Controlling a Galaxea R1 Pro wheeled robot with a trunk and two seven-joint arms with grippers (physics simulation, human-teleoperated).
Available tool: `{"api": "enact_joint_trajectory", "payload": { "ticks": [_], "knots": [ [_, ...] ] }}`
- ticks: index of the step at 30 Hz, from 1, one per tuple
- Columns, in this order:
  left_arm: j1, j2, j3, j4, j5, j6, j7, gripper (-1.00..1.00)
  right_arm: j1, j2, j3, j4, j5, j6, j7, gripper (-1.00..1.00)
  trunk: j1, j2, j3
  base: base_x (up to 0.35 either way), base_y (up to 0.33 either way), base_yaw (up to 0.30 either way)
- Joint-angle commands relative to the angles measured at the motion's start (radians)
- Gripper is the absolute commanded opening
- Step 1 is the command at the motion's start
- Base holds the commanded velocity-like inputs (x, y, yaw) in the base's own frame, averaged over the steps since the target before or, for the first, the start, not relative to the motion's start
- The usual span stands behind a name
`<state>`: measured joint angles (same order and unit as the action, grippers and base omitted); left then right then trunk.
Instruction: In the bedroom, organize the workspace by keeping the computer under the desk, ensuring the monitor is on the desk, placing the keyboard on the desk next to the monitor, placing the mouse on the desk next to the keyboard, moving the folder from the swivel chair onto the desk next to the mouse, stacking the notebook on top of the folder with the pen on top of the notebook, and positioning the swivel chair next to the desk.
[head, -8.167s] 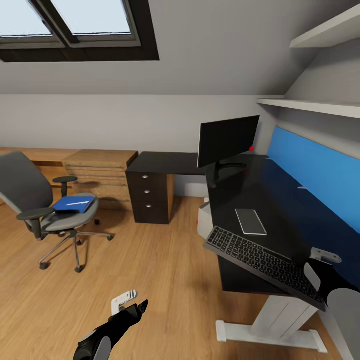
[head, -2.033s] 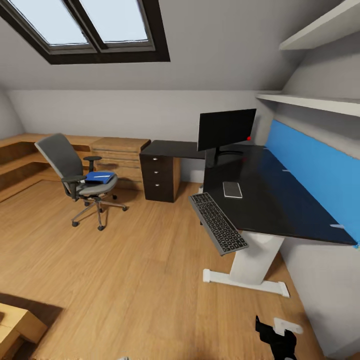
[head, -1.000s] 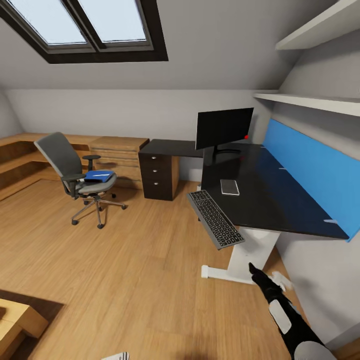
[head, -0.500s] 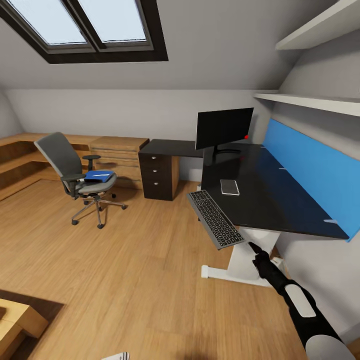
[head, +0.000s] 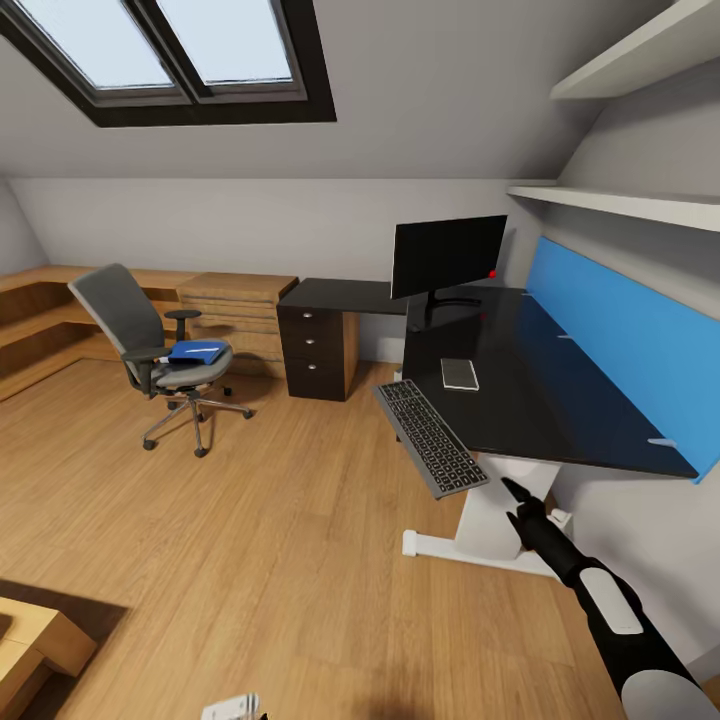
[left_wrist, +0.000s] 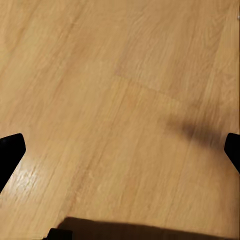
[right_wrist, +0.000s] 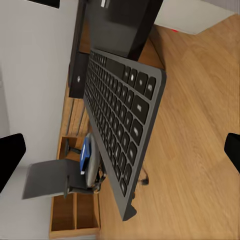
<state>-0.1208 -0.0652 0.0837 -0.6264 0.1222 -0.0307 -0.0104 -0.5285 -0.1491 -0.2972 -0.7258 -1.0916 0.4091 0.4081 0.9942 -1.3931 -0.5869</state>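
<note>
Right gripper (head: 508, 487) has risen to just below the keyboard (head: 432, 437), fingers spread wide | keyboard overhangs desk (head: 540, 400) edge, frame centre | folder (head: 196, 352) unmoved on swivel chair (head: 150, 350), left

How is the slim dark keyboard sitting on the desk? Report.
Half off: the slim dark keyboard overhangs the glossy black desk edge, tilted over the wooden floor.

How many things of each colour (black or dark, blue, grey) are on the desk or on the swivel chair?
Black or dark: 2, the monitor and the keyboard
Blue: 1, the folder
Grey: 1, the notebook
Total: 4
</note>
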Motion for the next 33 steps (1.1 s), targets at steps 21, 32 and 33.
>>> {"api": "enact_joint_trajectory", "payload": {
  "ticks": [21, 32, 33],
  "knots": [
    [0.000, -0.025, -0.005, -0.699, 0.214, 0.697, -0.002, 1.00, -0.001, 0.008, 0.003, -0.001, 0.026, 0.007, 0.008, 1.00, 0.081, -0.148, -0.067, 0.000, 0.000, 0.000],
    [0.000, -0.020, -0.013, -0.768, 0.255, 0.759, 0.005, 1.00, -0.001, 0.009, 0.007, 0.005, 0.025, 0.008, 0.008, 1.00, 0.111, -0.204, -0.092, 0.000, 0.000, 0.000],
    [0.000, -0.019, -0.012, -0.761, 0.255, 0.759, 0.005, 1.00, -0.001, 0.010, 0.007, 0.005, 0.025, 0.008, 0.008, 1.00, 0.111, -0.204, -0.092, 0.000, 0.000, 0.000]
  ]
}}
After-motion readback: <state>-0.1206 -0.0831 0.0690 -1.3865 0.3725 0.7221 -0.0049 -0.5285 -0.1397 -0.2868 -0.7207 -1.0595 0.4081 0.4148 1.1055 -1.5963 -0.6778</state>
